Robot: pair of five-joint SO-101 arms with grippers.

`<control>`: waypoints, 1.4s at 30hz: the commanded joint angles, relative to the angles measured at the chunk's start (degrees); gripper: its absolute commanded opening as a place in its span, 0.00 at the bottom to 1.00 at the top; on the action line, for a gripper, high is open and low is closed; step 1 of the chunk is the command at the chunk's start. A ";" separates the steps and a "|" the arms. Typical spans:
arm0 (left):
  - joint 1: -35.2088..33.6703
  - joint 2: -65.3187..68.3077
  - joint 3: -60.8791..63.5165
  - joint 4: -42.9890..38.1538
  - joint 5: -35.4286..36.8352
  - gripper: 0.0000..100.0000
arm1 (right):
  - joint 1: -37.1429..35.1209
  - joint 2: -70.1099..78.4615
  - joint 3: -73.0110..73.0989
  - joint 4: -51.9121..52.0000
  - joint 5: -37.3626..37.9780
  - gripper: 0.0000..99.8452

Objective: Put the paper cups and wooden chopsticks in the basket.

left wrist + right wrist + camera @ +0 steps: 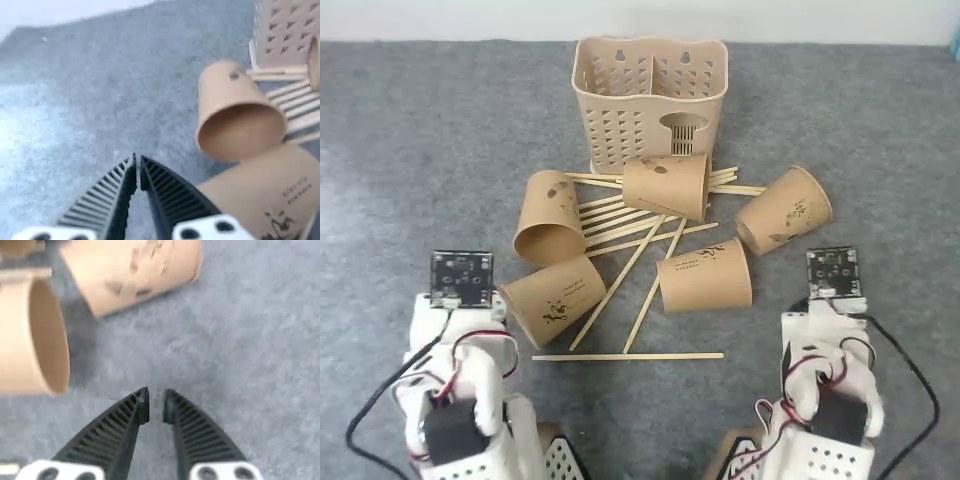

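Observation:
Five brown paper cups lie on their sides on the grey carpet: (548, 217), (665, 186), (785, 210), (705, 274), (555, 298). Several wooden chopsticks (620, 280) are scattered among and under them, and one (628, 356) lies alone nearest the arms. The beige basket (650, 100) stands upright behind the pile. My left gripper (137, 162) is shut on nothing, well above bare carpet beside two cups (240, 115), (270, 195). My right gripper (155, 401) is slightly open, just short of two cups (132, 270), (30, 335).
The left arm (460, 400) and the right arm (830, 390) sit at the near edge, either side of the pile. Bare carpet stretches to the left and right of the basket. The basket has two compartments split by a divider (652, 72).

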 commanded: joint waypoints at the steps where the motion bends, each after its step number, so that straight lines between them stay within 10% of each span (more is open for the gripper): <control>1: -0.26 11.52 -8.75 -0.18 -0.62 0.02 | -2.15 0.66 -6.77 -0.92 -2.90 0.10; 13: 6.15 57.23 -40.40 9.05 -0.97 0.03 | -6.90 38.90 -21.45 -10.15 -12.57 0.10; 19: 11.52 66.73 -44.09 9.05 -1.05 0.24 | -6.37 58.59 -22.59 -20.97 -13.45 0.10; 27: 16.44 68.84 -43.82 2.11 -18.90 0.24 | -5.05 58.86 -21.10 -22.29 -11.87 0.10; 42: 16.62 68.92 -28.79 -20.92 -26.11 0.24 | -5.05 47.60 -15.30 -22.02 -10.29 0.11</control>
